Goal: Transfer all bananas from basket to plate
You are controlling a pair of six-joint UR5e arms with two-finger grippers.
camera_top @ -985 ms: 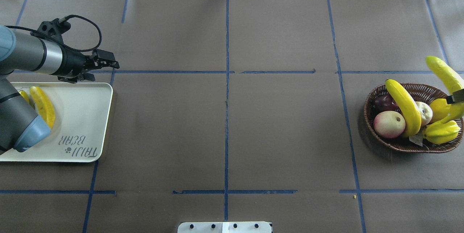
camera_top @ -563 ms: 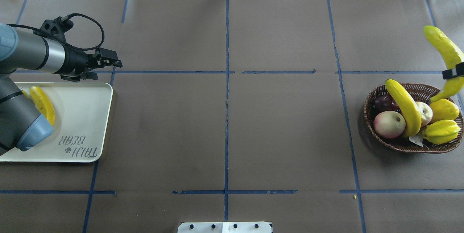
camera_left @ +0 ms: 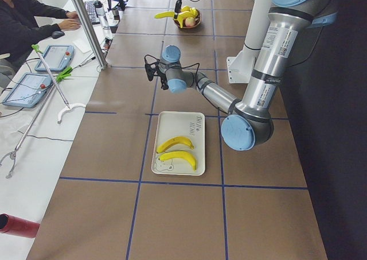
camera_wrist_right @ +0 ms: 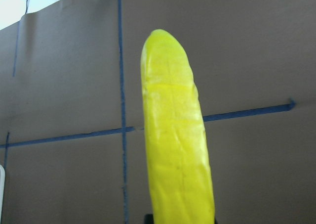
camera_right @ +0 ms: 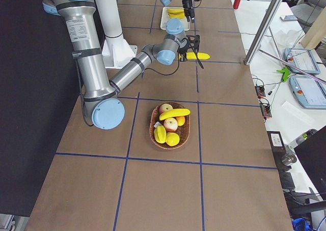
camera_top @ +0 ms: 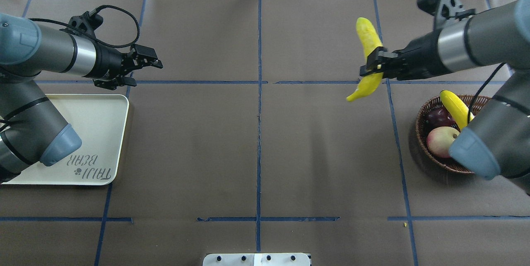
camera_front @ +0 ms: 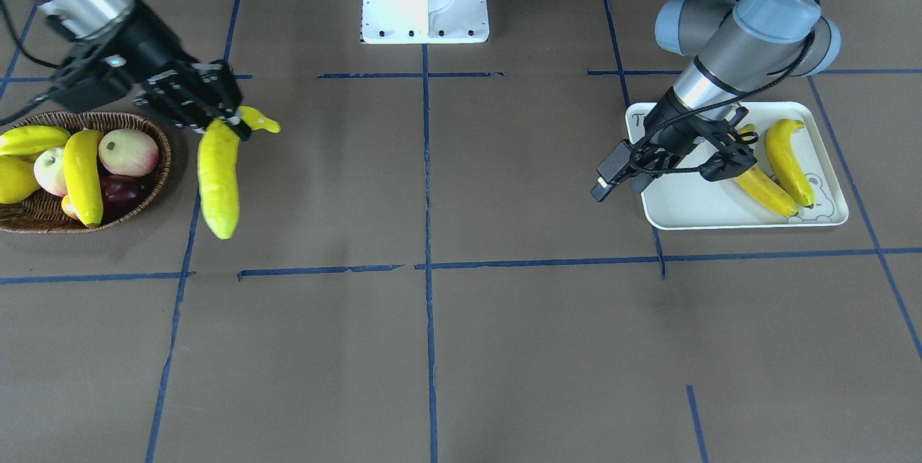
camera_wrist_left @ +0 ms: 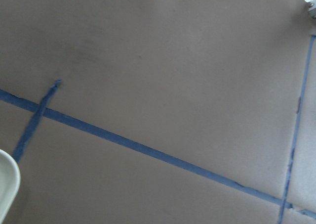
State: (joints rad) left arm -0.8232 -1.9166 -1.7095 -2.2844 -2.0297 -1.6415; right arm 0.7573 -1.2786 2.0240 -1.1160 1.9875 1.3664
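Holding a banana point(camera_top: 367, 44) in the air, the right gripper point(camera_top: 374, 67) is clenched on it a little past its middle, toward the stem end. The banana is out of the basket point(camera_top: 423, 113) and hangs over bare table, well inside the robot's right half. Its long axis runs from near the robot to the far side of the table, so it lies across the way to the plate point(camera_top: 103, 113). The long free end points away from the robot, and the short stem end points back and a little to the left.

The plate is well apart from it, at the left end of the table, with the whole middle field between. Two bananas point(camera_front: 789, 160) already lie on the plate, and one more banana point(camera_top: 455, 106) is in the basket among other fruit.

The left gripper point(camera_top: 151, 61) is released and empty. It hovers just beyond the far corner of the plate, with its fingers pointing toward the centre. The left arm is clearly nearer to the plate. So, in my judgement, a hand-over in the middle is the likely next move, and the long free end is the part for the left gripper to take.
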